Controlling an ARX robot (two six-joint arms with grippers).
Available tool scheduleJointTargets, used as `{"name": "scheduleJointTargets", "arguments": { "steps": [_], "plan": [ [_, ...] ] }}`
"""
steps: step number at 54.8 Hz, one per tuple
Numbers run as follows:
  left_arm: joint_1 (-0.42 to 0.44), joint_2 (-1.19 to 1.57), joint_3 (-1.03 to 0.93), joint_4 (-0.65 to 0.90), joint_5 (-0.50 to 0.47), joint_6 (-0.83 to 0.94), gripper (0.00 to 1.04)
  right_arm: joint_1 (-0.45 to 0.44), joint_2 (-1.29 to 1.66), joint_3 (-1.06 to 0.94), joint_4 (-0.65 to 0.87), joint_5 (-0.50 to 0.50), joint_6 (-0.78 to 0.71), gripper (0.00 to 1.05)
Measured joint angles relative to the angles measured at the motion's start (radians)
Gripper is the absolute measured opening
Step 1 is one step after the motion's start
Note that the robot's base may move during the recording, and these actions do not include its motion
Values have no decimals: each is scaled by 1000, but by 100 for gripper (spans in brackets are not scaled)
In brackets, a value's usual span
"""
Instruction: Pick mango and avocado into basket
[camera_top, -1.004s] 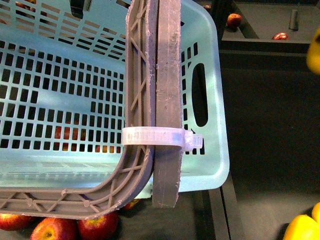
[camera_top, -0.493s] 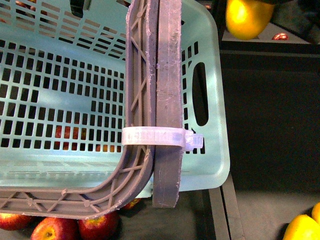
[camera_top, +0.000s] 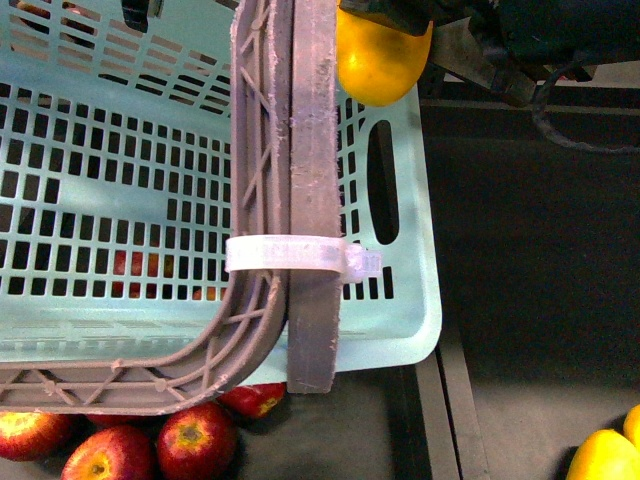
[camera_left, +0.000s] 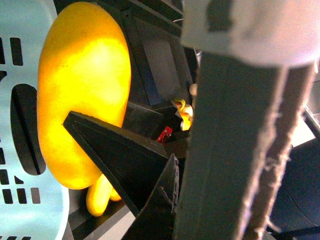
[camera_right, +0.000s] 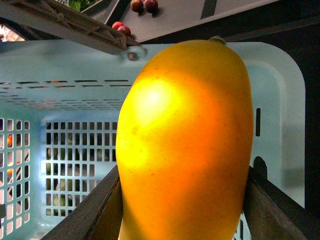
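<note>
Mango (camera_top: 378, 58), front view: it hangs at 1 o'clock of the frame, pinched by the right gripper (camera_top: 395, 12). It sits over the far right rim of the basket (camera_top: 415, 200) rather than over the open floor. The brown handles (camera_top: 300, 150), bound with a white zip tie (camera_top: 290, 255), stand just at the mango's 9 o'clock. Red apples (camera_top: 190, 445) lie below the basket at 7 o'clock, and a second yellow fruit (camera_top: 605, 455) sits at 5 o'clock. I find no avocado in any view.

Left wrist view: the mango shows against the basket's end wall, by appearance not yet inside. The left gripper (camera_left: 125, 150) lies close to a handle. I cannot tell whether its fingers are spread or clamped.

Right wrist view: the right gripper has a finger pressed on each flank of the mango, with the basket interior behind.

Risks, in my judgement:
- A release here drops the fruit on the rim or handles, and it rolls out.
- The smooth skin may slip in the grip.
- A finger may snag a handle while moving inward.
</note>
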Motion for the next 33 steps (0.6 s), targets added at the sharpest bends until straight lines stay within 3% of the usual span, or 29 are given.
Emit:
{"name": "scheduleJointTargets", "arguments": {
  "steps": [13, 33],
  "plan": [
    [6, 0, 0, -1, -14, 9, 7, 64, 42, 13, -25, 26, -2, 57],
    [13, 0, -4, -6, -21, 31, 7, 84, 57, 42, -70, 49, -1, 57]
  ]
}}
